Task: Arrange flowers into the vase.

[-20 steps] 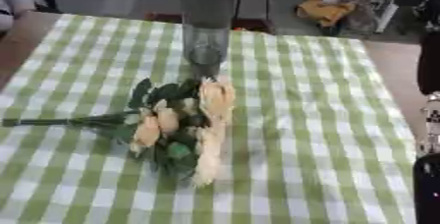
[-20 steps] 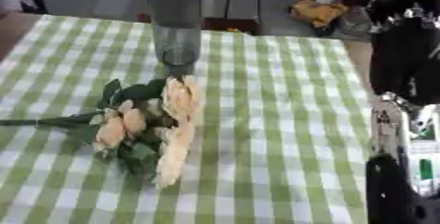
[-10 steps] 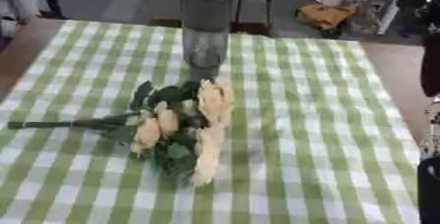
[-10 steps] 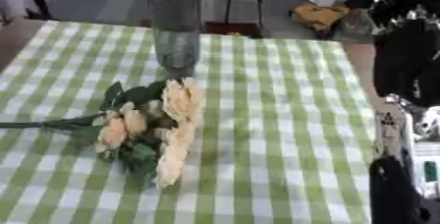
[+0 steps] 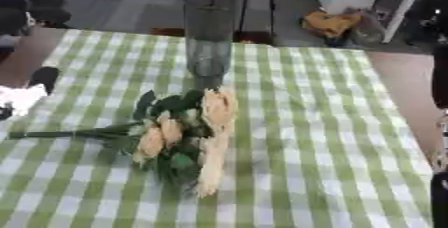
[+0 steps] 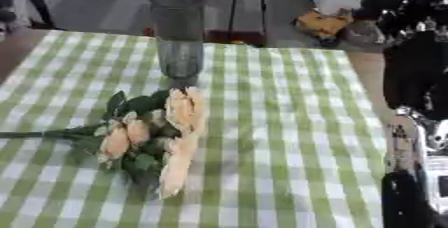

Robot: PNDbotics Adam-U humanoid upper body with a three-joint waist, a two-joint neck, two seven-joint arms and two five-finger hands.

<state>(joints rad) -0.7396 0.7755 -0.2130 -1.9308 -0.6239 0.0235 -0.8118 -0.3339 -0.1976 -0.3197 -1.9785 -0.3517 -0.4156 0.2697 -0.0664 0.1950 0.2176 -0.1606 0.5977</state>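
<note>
One bunch of peach flowers with green leaves lies flat on our green-checked tabletop, stems pointing to our left, just in front of the tall clear vase, which stands upright near the far edge. Our right arm shows along the right edge, but we cannot tell the state of its fingers.

Bouquet lies flat on checked tablecloth, stems pointing left. Clear vase stands upright just beyond it.
</note>
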